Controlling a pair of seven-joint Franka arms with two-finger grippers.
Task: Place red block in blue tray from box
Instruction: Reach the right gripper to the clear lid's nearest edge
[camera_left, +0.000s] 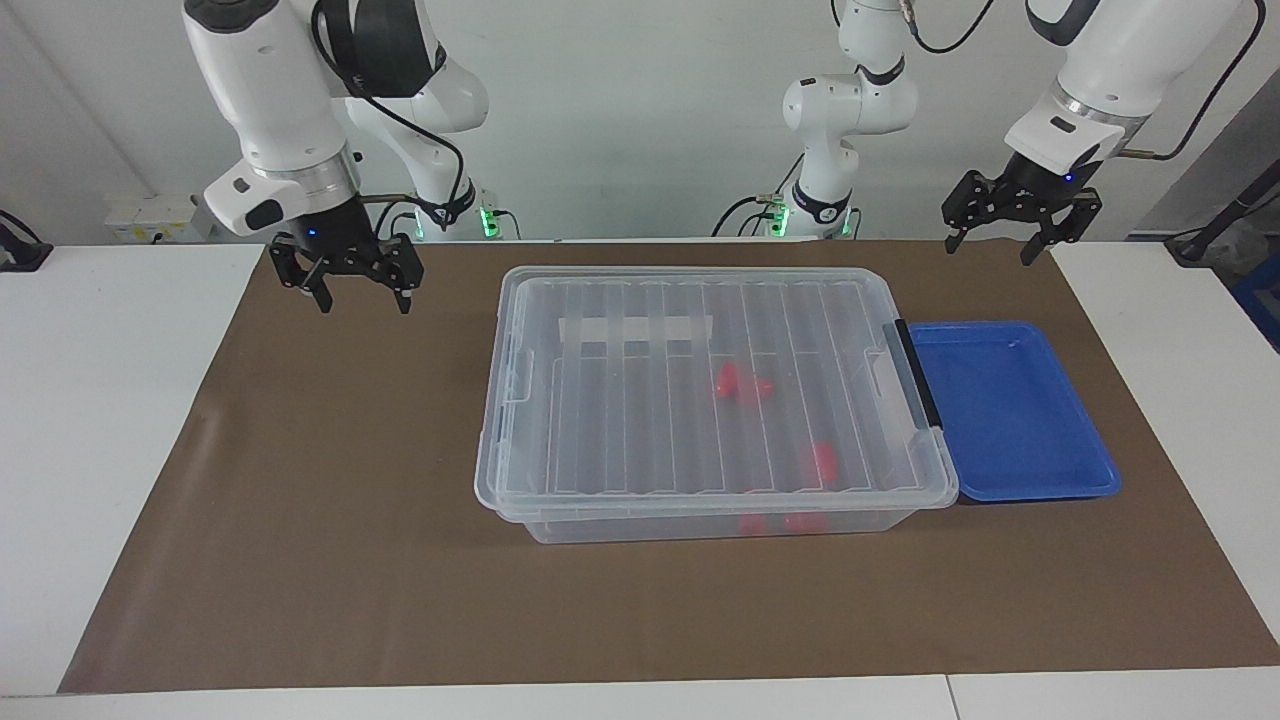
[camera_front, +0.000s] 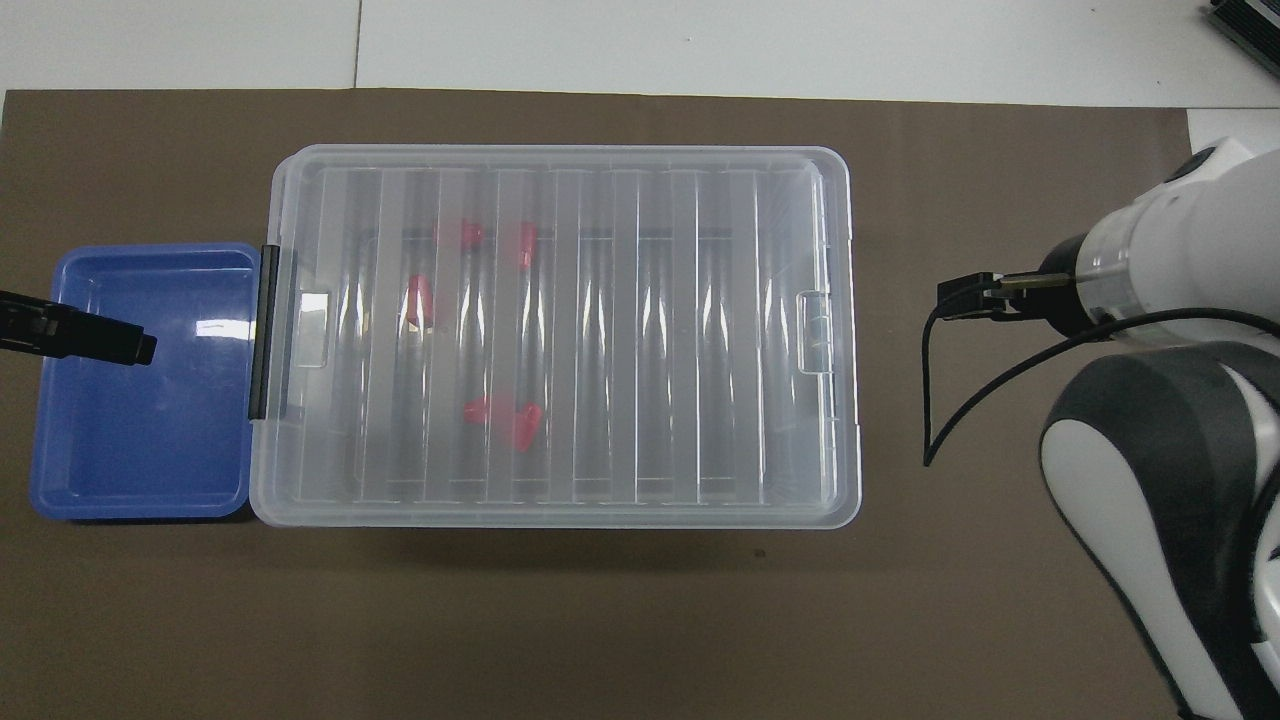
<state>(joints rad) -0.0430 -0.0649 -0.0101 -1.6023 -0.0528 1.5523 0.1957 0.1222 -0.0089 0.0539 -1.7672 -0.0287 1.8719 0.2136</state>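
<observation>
Lid on, the box (camera_left: 715, 395) sits mid-counter (camera_left: 300, 560) on the brown mat (camera_left: 330, 480), its black clip (camera_left: 918, 373) at the end facing the left arm. Pressed right up against that end is the blue tray (camera_left: 1040, 470), touching the box.

Inside the box, seen through the ribbed lid (camera_front: 560, 330), there are several small red pieces. One cluster lies toward the middle (camera_left: 742, 383), and in the overhead view it reads as two pieces touching. Another piece sits farther from the robots (camera_left: 824, 462), and two more lie by the wall farthest from them (camera_left: 780, 523). Which of these is the red block cannot be told through the lid.

The left end effector (camera_left: 1002, 243) hangs in the air high above the tray, fingers spread wide, nothing between them; overhead, its tip shows over the tray. The right end effector (camera_left: 362, 295) hovers over bare mat toward the right arm's end, well apart from the box, fingers also spread wide and holding nothing. Both sit well away from every red piece.
</observation>
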